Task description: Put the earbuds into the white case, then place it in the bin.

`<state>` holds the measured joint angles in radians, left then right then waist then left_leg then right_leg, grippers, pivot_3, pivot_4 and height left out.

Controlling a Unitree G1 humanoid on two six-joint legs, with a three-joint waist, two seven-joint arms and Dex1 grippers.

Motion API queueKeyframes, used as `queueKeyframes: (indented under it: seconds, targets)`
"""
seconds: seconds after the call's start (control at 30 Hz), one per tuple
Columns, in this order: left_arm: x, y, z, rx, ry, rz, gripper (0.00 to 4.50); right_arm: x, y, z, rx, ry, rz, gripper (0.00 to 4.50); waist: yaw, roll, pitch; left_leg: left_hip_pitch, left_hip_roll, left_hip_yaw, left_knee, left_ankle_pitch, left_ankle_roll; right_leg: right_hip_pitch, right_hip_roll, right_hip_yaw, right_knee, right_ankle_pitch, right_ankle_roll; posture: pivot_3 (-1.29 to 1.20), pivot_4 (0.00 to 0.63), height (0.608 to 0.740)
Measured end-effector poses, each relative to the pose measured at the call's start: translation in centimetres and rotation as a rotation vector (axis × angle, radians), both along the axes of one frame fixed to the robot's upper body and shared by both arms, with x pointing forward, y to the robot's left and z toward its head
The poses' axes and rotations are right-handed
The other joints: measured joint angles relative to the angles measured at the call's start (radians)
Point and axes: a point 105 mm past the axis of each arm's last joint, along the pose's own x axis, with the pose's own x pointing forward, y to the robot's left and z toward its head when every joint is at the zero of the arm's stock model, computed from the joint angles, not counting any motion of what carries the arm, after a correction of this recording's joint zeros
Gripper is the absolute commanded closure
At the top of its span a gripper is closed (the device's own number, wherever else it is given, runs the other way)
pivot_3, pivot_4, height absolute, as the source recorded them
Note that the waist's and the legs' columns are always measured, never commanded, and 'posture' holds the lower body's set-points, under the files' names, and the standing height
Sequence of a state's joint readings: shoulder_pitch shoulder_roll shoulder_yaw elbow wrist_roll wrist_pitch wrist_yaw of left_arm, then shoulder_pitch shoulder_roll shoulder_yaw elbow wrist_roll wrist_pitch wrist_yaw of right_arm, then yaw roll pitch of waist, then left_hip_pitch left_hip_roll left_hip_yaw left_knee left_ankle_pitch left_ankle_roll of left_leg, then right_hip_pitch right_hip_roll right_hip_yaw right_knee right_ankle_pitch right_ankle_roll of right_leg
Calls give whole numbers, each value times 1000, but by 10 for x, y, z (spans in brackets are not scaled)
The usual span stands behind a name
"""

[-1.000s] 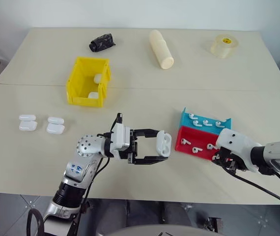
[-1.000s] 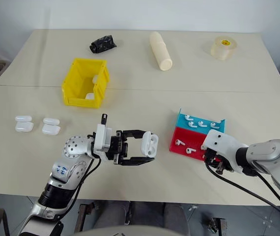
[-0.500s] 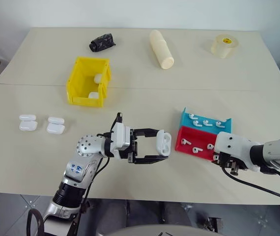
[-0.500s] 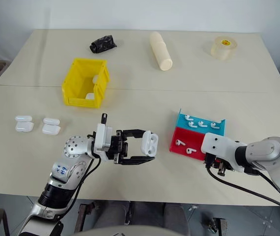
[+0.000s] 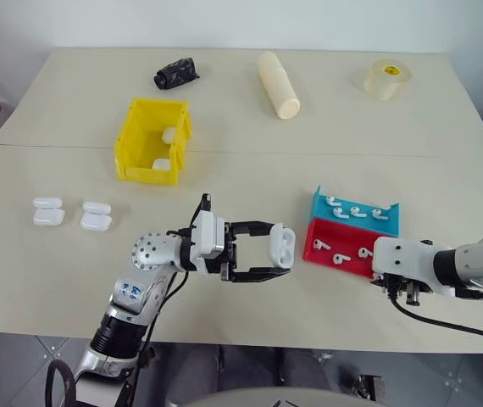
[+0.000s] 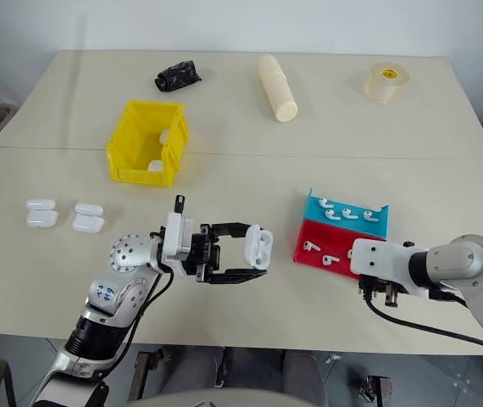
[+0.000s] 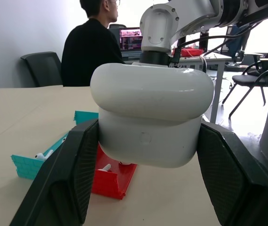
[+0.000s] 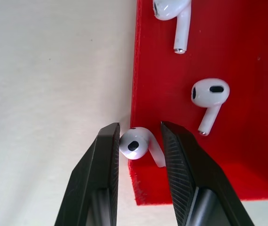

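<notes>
My left gripper point(image 5: 281, 252) points to the right above the table's front middle, shut on the white case point(image 5: 283, 245); the case point(image 7: 150, 117) sits sideways between both black fingers. My right gripper point(image 8: 138, 136) points down at the near right edge of the red tray point(image 5: 349, 264), shut on one earbud point(image 8: 135, 143). More earbuds point(image 8: 209, 94) lie on the red tray, and four lie on the blue tray point(image 5: 319, 206) behind it. The yellow bin point(image 5: 127, 140) stands at the back left with two white cases inside.
Two other white cases point(image 5: 47, 212) point(image 5: 96, 216) lie at the left. A cream cylinder point(image 5: 277, 85), a tape roll point(image 5: 386, 78) and a black object point(image 5: 175, 73) lie at the far edge. A person point(image 7: 89, 52) sits beyond the table.
My right hand has rolled its wrist and shifted slightly right, toward the red tray's near corner, with its fingers still on the earbud. The left gripper and the case have not moved.
</notes>
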<state>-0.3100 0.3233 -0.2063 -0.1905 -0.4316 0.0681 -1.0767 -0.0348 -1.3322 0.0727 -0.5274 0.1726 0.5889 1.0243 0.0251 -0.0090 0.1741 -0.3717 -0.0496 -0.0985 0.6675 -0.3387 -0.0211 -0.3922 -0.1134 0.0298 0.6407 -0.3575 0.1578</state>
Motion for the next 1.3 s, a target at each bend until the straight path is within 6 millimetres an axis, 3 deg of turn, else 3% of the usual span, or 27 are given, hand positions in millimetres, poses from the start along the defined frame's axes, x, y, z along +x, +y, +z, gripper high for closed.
queueKeyframes:
  seconds: [0.1,0.27,0.57,0.77,1.03,1.3]
  targets:
    - [0,0,0,1,2,1,1721,-1,2,0,10,10,37,2937,0,0,0,0,0,0,0,0,0,0,0,0,0,0,0,0,150,740]
    - [0,0,0,0,3,4,1721,3,5,3,37,-8,33,1624,0,0,0,0,0,0,0,0,0,0,0,0,0,0,0,0,150,740]
    - [0,1,0,1,1,5,1721,14,10,23,151,-10,-131,1624,0,0,0,0,1,0,0,0,0,0,0,0,0,0,0,0,150,740]
    - [1,1,1,-1,1,11,1721,17,7,23,148,-7,-155,1624,1,0,0,0,0,0,0,0,0,0,0,0,0,0,0,0,150,740]
    - [0,1,1,-5,1,13,1721,0,9,19,46,24,117,1624,0,0,0,0,0,0,0,0,0,0,0,0,0,0,0,0,150,740]
    - [-2,-1,4,-16,-10,7,1721,3,-1,16,-86,-38,324,1624,-2,0,0,0,0,1,0,0,0,0,0,0,0,0,0,0,150,740]
